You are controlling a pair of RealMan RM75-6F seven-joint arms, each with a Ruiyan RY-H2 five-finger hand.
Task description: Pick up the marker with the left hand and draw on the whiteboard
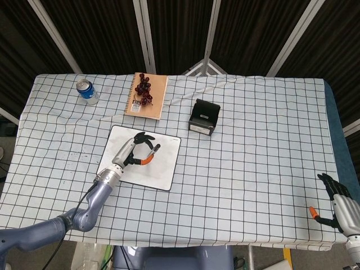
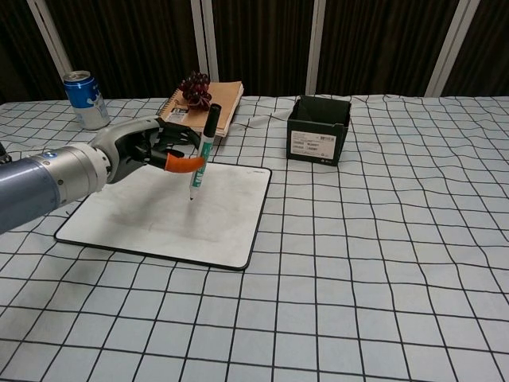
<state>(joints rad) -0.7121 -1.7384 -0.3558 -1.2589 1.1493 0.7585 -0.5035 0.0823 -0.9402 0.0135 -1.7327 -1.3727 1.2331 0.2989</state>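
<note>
Dark pleated curtains [image 2: 254, 40] behind table; checked tablecloth [image 2: 382, 263].

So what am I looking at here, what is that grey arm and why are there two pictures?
Both pictures come from the robot's own cameras: one on its head looking down, one on its chest looking across the table. The grey arm ends in its left hand, which holds a marker upright, tip down over the whiteboard. Its right hand waits at the table's edge, holding nothing. Also on the checked cloth: a soda can, a notebook with grapes on it, and a small black box.
</note>
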